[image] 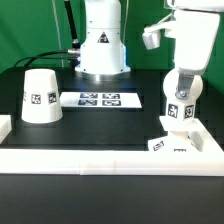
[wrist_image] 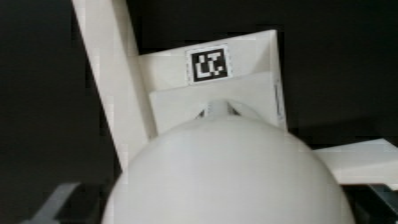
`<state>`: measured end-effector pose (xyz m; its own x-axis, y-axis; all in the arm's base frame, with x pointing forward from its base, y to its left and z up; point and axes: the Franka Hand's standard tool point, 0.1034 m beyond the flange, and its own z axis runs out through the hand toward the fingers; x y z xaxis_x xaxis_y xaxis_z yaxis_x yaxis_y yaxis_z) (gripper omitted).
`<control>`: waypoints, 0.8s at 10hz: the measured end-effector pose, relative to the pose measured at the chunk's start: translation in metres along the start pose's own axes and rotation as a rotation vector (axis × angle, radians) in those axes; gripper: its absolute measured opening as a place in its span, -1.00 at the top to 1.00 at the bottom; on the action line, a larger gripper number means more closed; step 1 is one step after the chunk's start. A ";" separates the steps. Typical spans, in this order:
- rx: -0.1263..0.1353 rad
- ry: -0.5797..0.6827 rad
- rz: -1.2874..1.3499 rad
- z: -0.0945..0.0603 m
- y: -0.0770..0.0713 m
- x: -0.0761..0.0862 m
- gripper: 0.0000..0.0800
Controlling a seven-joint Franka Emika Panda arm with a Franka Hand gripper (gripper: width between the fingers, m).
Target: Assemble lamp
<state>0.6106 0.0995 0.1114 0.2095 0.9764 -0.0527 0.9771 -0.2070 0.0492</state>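
My gripper (image: 184,78) is shut on the white bulb (image: 178,104) and holds it upright, round end up and tagged stem down. The stem's lower end is just over the squat tagged base (image: 168,144), which sits in the front corner at the exterior view's right; I cannot tell whether they touch. In the wrist view the bulb's round end (wrist_image: 222,165) fills the middle and hides most of my gripper (wrist_image: 217,208). The base with its tag (wrist_image: 214,68) shows beyond it. The tapered shade (image: 41,95) stands wide end down, far off at the exterior view's left.
The marker board (image: 100,99) lies flat at the middle of the black table. A low white wall (image: 100,156) runs along the front edge and up the side next to the base (wrist_image: 107,70). The arm's pedestal (image: 103,45) stands at the back.
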 end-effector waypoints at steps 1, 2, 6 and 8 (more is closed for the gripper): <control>0.001 0.002 0.053 0.000 0.000 0.000 -0.44; 0.001 0.001 0.162 0.000 0.000 0.000 -0.44; 0.004 0.001 0.466 0.000 -0.001 0.001 -0.45; 0.003 0.003 0.686 0.000 -0.002 0.002 -0.45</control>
<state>0.6095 0.1020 0.1115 0.7811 0.6243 -0.0082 0.6233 -0.7790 0.0678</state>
